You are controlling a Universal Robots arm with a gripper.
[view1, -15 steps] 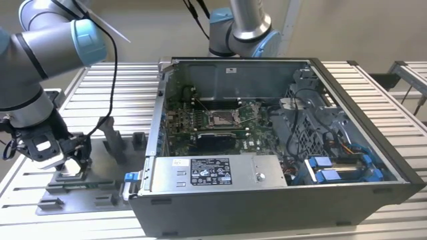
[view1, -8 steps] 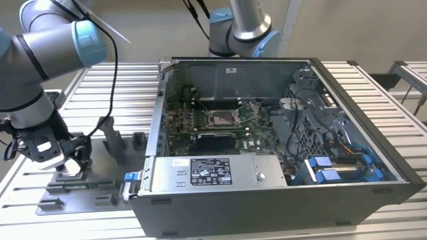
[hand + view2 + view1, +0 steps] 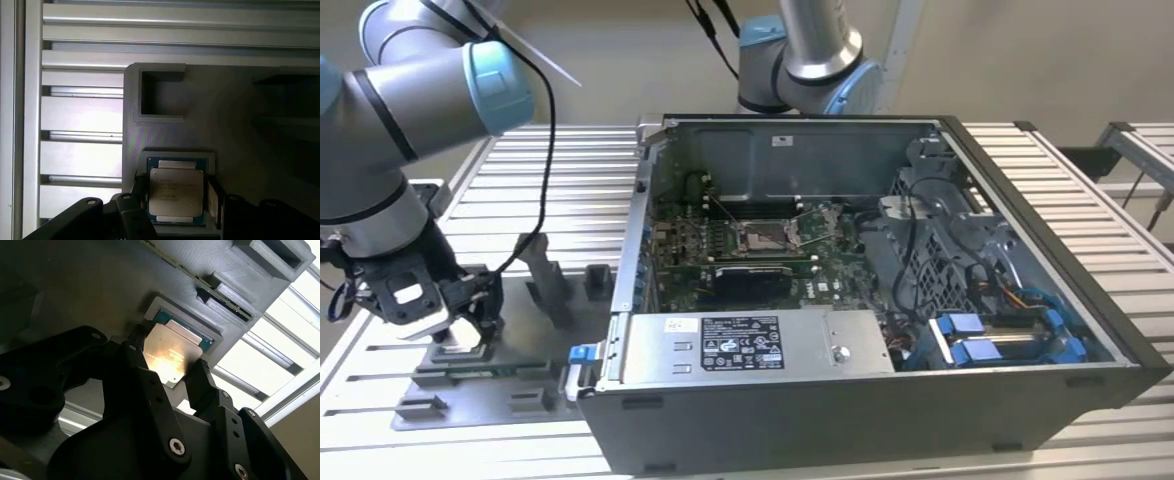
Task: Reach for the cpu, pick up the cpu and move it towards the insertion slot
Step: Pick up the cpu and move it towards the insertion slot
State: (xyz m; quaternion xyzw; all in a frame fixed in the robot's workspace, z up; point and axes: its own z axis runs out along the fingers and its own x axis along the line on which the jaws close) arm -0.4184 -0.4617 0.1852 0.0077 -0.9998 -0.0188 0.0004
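The cpu (image 3: 176, 192), a small square chip with a silvery top and a green rim, lies in the square nest of a grey plastic fixture (image 3: 165, 100). In both wrist views my gripper (image 3: 167, 357) is right at it, one black finger against each of two opposite sides of the cpu (image 3: 170, 352). The jaws look shut on the chip, which still rests in its nest. In the exterior view the gripper (image 3: 454, 325) is low over the fixture plate at the exterior view's left. The insertion slot (image 3: 763, 236), a metal-framed socket on the green board, lies inside the open computer case.
The open computer case (image 3: 881, 400) stands on the slatted aluminium table (image 3: 574, 160) and takes up the exterior view's middle and right. Upright grey fixture blocks (image 3: 540, 280) stand between the gripper and the case wall. A second arm (image 3: 807, 55) stands behind the case.
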